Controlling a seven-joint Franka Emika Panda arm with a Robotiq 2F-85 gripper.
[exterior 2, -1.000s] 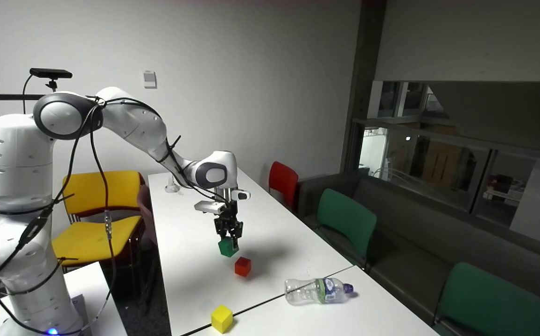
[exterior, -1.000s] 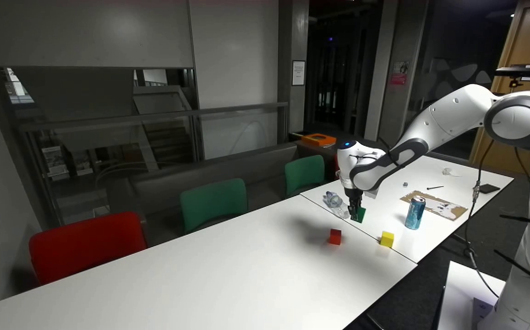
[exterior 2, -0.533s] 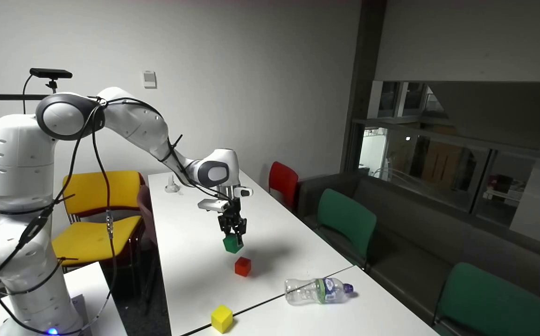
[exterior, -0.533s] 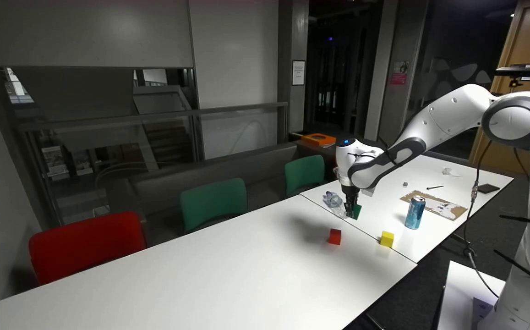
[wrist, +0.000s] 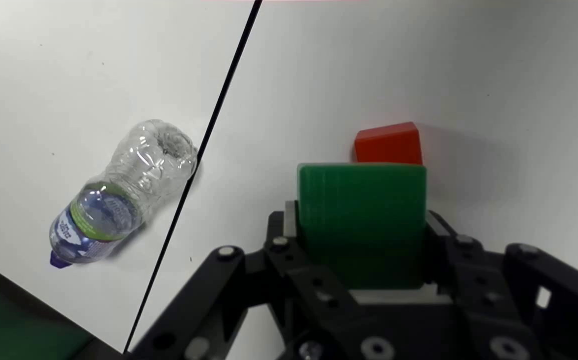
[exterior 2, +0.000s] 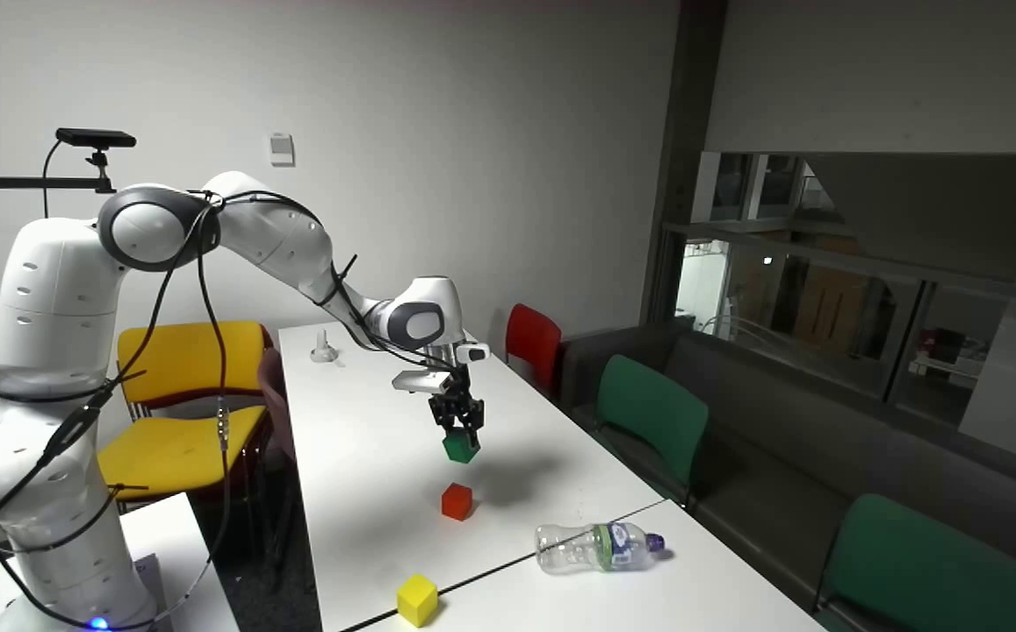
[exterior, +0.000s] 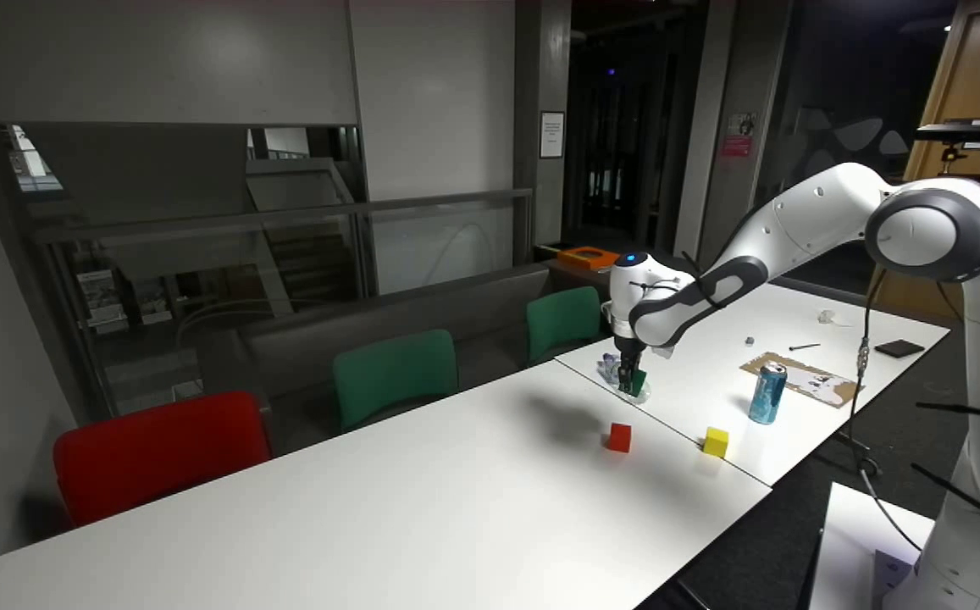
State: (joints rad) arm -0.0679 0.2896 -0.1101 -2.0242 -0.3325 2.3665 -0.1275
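I have the claw clamped on the green cube, which hangs above the table; I'd judge the grasp and the lift complete. The release is not yet done, nor is the cube set down. The red cube rests on the table nearby, the yellow cube sits farther off, and the clear plastic bottle lies on its side.
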